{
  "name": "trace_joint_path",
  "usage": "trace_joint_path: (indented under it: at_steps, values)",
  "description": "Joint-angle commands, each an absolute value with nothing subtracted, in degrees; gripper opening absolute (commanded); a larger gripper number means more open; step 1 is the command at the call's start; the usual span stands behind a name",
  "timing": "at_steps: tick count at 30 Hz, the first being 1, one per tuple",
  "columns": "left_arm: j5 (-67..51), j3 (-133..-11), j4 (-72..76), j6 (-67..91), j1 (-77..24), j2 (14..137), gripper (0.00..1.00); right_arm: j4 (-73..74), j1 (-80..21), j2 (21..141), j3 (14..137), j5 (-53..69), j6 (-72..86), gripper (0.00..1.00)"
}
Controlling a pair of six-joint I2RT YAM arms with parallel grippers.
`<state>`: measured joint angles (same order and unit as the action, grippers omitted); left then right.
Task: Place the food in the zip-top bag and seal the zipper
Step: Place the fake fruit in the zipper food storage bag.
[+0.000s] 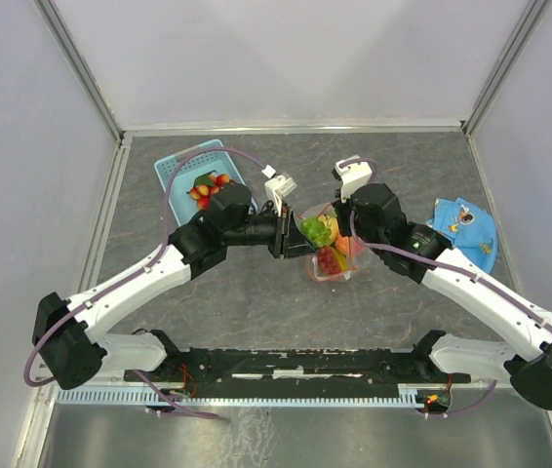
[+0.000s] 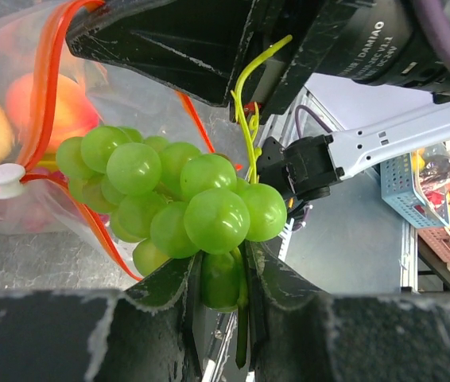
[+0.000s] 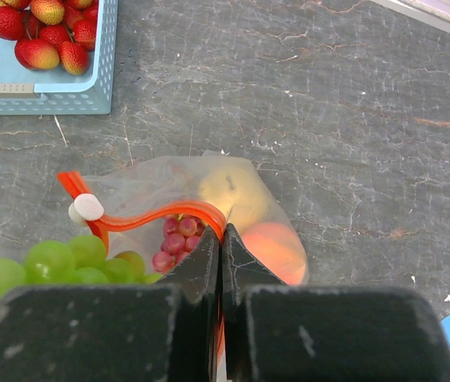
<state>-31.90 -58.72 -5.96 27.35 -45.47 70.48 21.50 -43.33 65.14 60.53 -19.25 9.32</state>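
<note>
Green grapes [image 2: 185, 199] are pinched in the left pincer [image 2: 225, 270], at the mouth of the zip-top bag [image 3: 161, 187]. Opposite, the right pincer [image 3: 221, 247] is pressed together on the zipper [image 3: 153, 216], a peach [image 3: 269, 247] inside the bag beside its tips.

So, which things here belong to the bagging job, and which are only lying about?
Job: green grapes in left claw; zip-top bag held by right claw; zipper; peach and yellow fruit inside; red grapes.
Lying about: blue basket, blue cloth.
</note>
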Motion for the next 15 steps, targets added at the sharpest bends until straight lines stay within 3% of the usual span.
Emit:
trace_joint_path:
  at_steps: [1, 15]
  values:
    - [-33.1, -59.3, -1.0, 25.8, -46.3, 72.0, 0.06, 18.9, -43.1, 63.4, 61.9, -18.9, 8.7, 0.02]
    - [-31.8, -58.0, -1.0, 25.7, -48.8, 78.3, 0.05, 17.3, -43.1, 63.6, 61.4, -15.8, 8.8, 0.02]
